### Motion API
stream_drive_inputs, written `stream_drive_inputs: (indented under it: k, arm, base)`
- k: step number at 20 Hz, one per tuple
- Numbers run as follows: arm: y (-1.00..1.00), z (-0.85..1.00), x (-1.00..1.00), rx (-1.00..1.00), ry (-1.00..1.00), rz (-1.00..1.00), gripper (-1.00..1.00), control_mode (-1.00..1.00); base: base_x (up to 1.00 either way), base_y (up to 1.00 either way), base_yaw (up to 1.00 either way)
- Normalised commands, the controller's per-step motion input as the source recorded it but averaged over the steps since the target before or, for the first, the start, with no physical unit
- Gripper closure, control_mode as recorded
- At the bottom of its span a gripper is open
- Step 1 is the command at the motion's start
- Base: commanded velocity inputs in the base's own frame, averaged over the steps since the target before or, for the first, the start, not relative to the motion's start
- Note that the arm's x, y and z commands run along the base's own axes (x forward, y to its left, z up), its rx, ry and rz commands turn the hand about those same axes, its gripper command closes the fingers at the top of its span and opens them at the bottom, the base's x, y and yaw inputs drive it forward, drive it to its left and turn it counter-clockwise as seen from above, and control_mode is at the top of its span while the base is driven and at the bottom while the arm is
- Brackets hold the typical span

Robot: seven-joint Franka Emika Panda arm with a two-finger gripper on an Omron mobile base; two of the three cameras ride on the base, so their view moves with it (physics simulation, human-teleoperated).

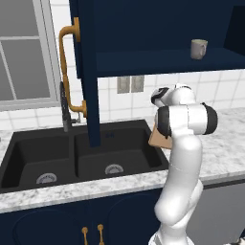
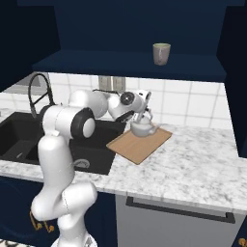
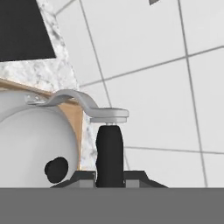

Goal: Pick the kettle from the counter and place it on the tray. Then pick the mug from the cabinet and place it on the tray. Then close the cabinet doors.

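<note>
Silver-grey, the kettle (image 2: 143, 127) sits on the tray (image 2: 140, 143), a wooden board lying on the marble counter (image 2: 193, 166) just beside the black sink (image 1: 76, 155). Above the tray, the gripper (image 2: 142, 115) has its fingers (image 3: 109, 151) pinched on the kettle's arched handle. Higher above the tray, the mug (image 2: 161, 53) stands upright on the shelf of the open navy cabinet (image 1: 167, 60).
</note>
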Motion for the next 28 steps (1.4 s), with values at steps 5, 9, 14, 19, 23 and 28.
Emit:
stream_drive_inputs:
  k: [5, 9, 14, 19, 23, 28]
  arm:
    - [-0.44, -0.25, -0.01, -0.06, -0.04, 0.05, 1.00, -1.00]
    - [-0.16, -0.15, 0.14, -0.06, -0.09, 0.06, 1.00, -1.00]
    - [-0.04, -0.06, 0.16, -0.03, -0.01, 0.02, 1.00, -1.00]
    - [0.00, -0.15, 0.01, 0.00, 0.00, 0.00, 1.00, -1.00]
    - [0.00, -0.05, 0.00, 0.00, 0.02, 0.00, -1.00, -1.00]
    - [-0.05, 0.05, 0.00, -0.03, 0.10, 0.00, -1.00, -1.00]
  base:
    - [0.00, 0.00, 0.00]
    - [0.00, 0.00, 0.00]
    - [0.00, 0.00, 0.00]
    - [0.00, 0.00, 0.00]
    - [0.00, 0.00, 0.00]
    - [0.00, 0.00, 0.00]
